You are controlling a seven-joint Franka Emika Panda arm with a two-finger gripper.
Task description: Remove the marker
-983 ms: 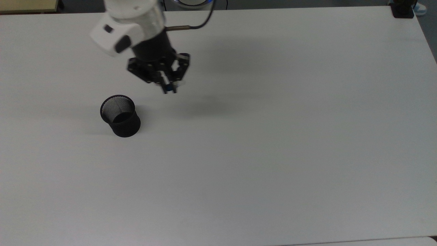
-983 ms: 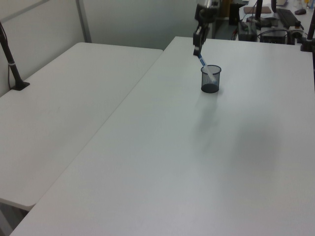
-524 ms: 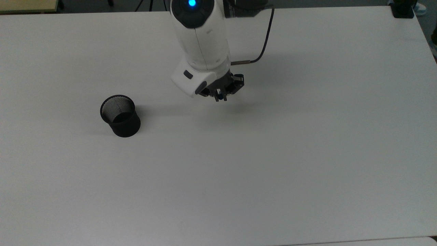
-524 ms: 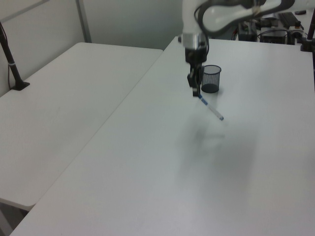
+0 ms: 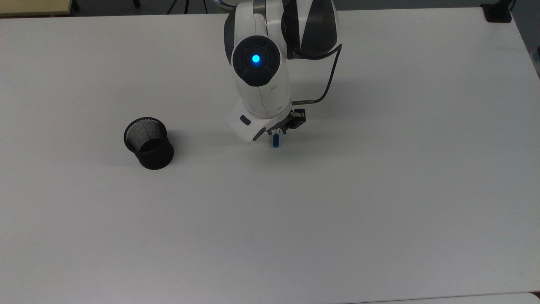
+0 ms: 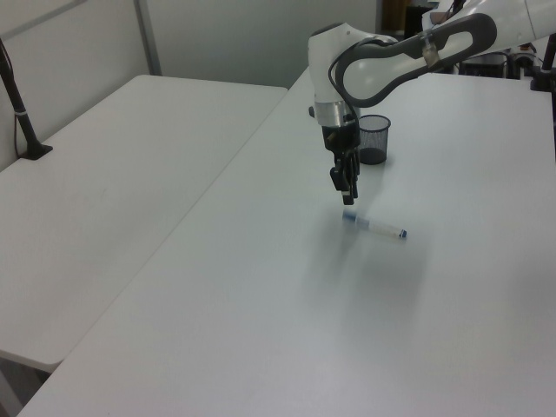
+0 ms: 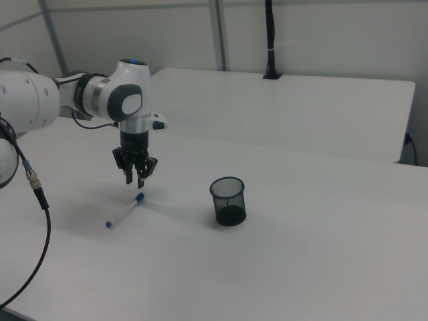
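Observation:
The marker, a slim white pen with a blue cap, lies flat on the white table, apart from the black mesh cup. In the right view the marker rests left of the cup. My gripper hangs just above the marker's capped end, open and holding nothing. In the top view the arm covers most of the pen; only the marker's blue cap pokes out below the gripper. The cup stands upright and looks empty.
A second white table adjoins on the left view's left, with a black post clamped to it. The arm's cable loops beside the wrist. Wide bare tabletop lies around the marker.
The gripper carried the marker from the cup toward the top view's right, lowered it and let go. The marker now lies on the table.

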